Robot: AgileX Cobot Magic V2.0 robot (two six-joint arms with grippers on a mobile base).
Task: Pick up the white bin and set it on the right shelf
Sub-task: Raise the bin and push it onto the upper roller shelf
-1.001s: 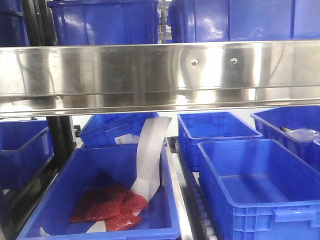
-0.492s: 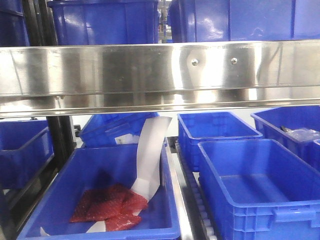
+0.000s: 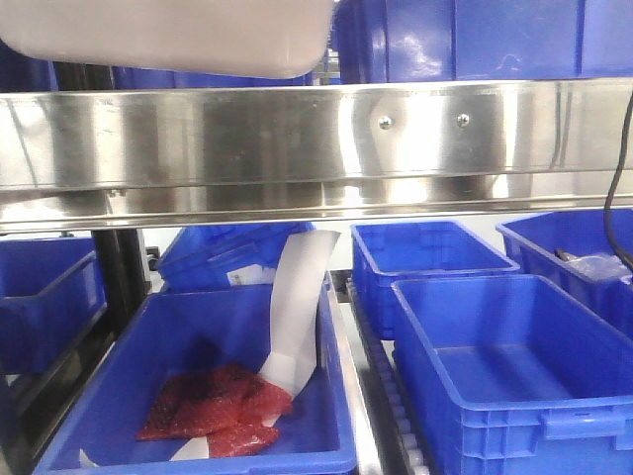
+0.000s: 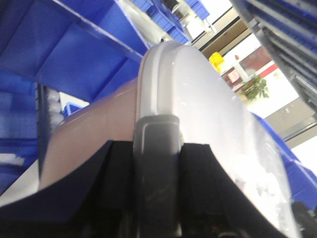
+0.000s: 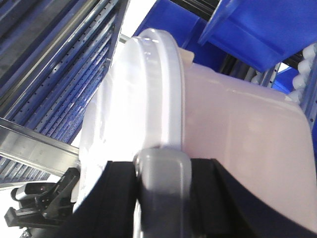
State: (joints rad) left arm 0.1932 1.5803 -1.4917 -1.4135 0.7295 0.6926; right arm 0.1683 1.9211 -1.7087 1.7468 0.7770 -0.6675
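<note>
The white bin hangs at the top left of the front view, above the right shelf's steel front rail; only its pale underside shows there. In the left wrist view my left gripper is shut on the grey latch at the bin's rim, with the white lid on one side and the pinkish wall on the other. My right gripper is shut the same way on the grey latch at the opposite end, between lid and wall.
Blue crates stand on the shelf behind the rail at the right. Below the rail are more blue crates, one holding red packets and a white paper strip. A black cable hangs at the right edge.
The white bin has come into the front view at the top left, hiding the blue crate there. A black cable now shows at the right edge.
</note>
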